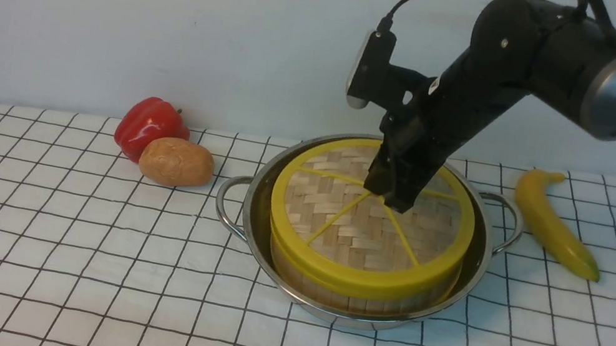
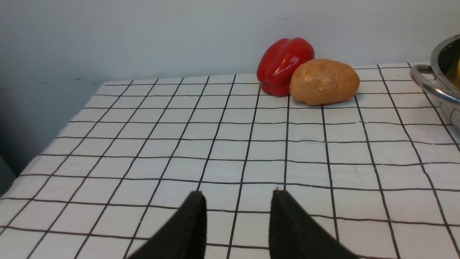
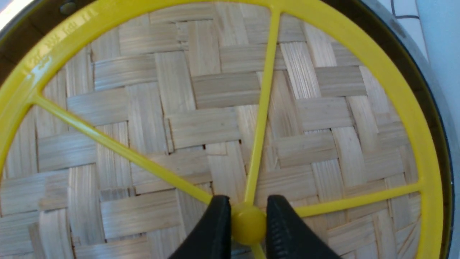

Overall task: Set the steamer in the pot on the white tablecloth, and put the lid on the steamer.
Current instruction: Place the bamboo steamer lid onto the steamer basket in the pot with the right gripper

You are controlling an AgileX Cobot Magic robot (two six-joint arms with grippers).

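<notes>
We see right arm angled down over pot [image 1: 477,254] | right gripper [image 3: 248,225] fingers pinch lid [image 1: 369,222] knob | left gripper [image 2: 239,225] fingers apart, empty, above white tablecloth [image 2: 215,144]

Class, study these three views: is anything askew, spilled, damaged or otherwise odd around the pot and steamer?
Nothing stands out. The lid sits level on the steamer inside the pot, and the right pincer grips its centre knob. The pepper, potato and banana lie undisturbed on the tablecloth.
</notes>
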